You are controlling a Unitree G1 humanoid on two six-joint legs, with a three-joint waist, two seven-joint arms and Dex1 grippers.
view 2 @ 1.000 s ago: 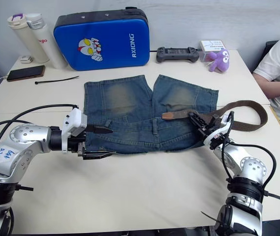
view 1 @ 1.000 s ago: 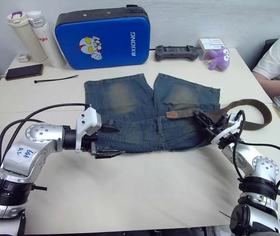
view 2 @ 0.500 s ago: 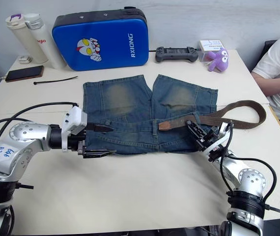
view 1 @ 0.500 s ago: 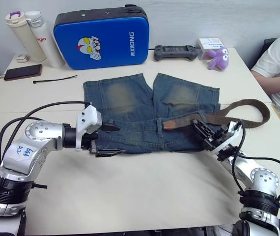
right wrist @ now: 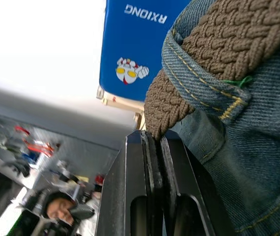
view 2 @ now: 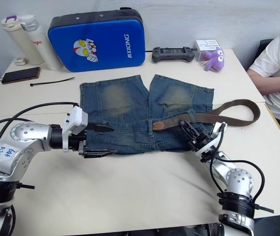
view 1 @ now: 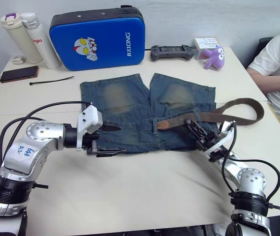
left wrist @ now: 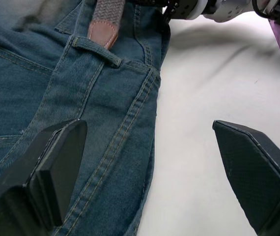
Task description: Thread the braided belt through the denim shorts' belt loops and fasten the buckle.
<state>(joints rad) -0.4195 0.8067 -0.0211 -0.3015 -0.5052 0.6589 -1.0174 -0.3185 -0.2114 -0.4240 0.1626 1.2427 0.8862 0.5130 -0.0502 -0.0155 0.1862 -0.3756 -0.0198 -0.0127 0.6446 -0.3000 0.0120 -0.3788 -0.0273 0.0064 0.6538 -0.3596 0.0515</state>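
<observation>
The denim shorts (view 1: 147, 115) lie flat in the middle of the table (view 1: 145, 196), with the waistband on the near side. The braided belt (view 1: 213, 115) lies across the right half of the waistband. Its leather tip (view 1: 163, 124) stops just right of the middle belt loop (left wrist: 97, 50). The rest of the belt curls off to the right in a loop on the table. I cannot make out the buckle.

The right gripper (view 1: 200, 136) is at the right end of the waistband. Its two fingers are squeezed tight on the belt, just where the belt comes out from under a belt loop (right wrist: 206, 83).

The left gripper (view 1: 111, 139) is at the left end of the waistband. Its fingers are spread wide and hold nothing. One finger is over the denim and the other is over the bare table.

The job is at the threading step, and only the right side seems done. Next, I think the tip must slide left under the middle loop. The left gripper could hold the waistband down so the shorts do not bunch up.
</observation>
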